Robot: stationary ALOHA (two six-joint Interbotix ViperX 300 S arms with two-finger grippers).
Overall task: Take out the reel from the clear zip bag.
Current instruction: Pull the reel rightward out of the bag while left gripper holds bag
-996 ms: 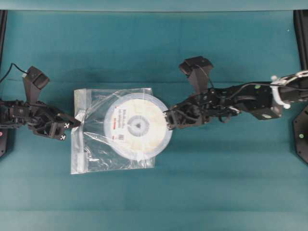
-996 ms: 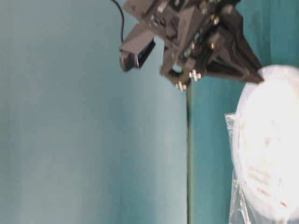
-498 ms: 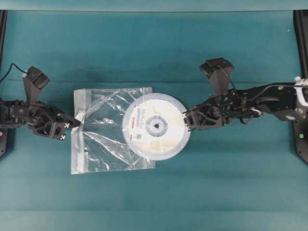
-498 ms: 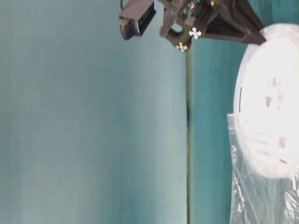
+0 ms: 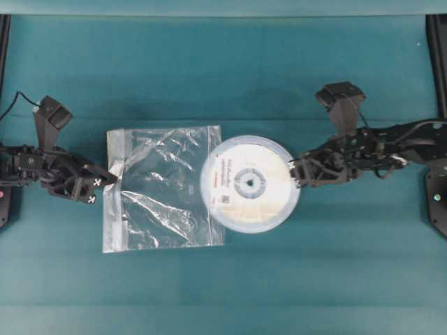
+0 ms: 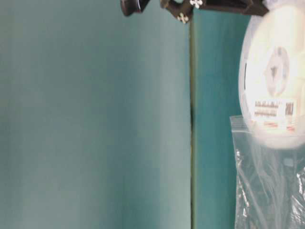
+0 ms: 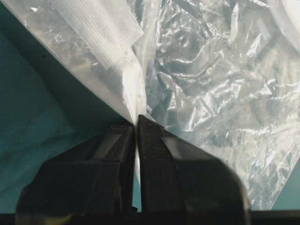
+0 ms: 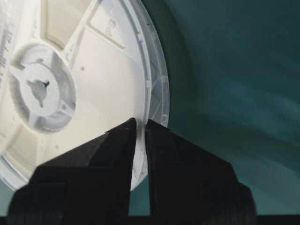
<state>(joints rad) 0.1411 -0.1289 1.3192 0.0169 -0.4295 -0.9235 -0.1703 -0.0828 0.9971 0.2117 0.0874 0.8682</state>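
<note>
The white reel (image 5: 250,183) with a grey hub and a label lies mostly outside the clear zip bag (image 5: 160,188), its left edge still over the bag's right edge. My right gripper (image 5: 294,174) is shut on the reel's right rim; the right wrist view shows the rim (image 8: 157,84) pinched between the jaws (image 8: 140,124). My left gripper (image 5: 110,179) is shut on the bag's left edge near the whitish zip strip (image 7: 101,28); the left wrist view shows the plastic (image 7: 211,79) clamped at the jaws (image 7: 137,125). The table-level view shows the reel (image 6: 274,71) above the bag (image 6: 267,186).
The teal table (image 5: 223,70) lies all around. Dark frame edges (image 5: 438,49) stand at the far right and far left. The left arm's camera mount (image 5: 50,115) sits above its gripper.
My right gripper has pulled the reel to the right, from mostly inside the bag to almost fully out. The left gripper and the bag stayed put.
</note>
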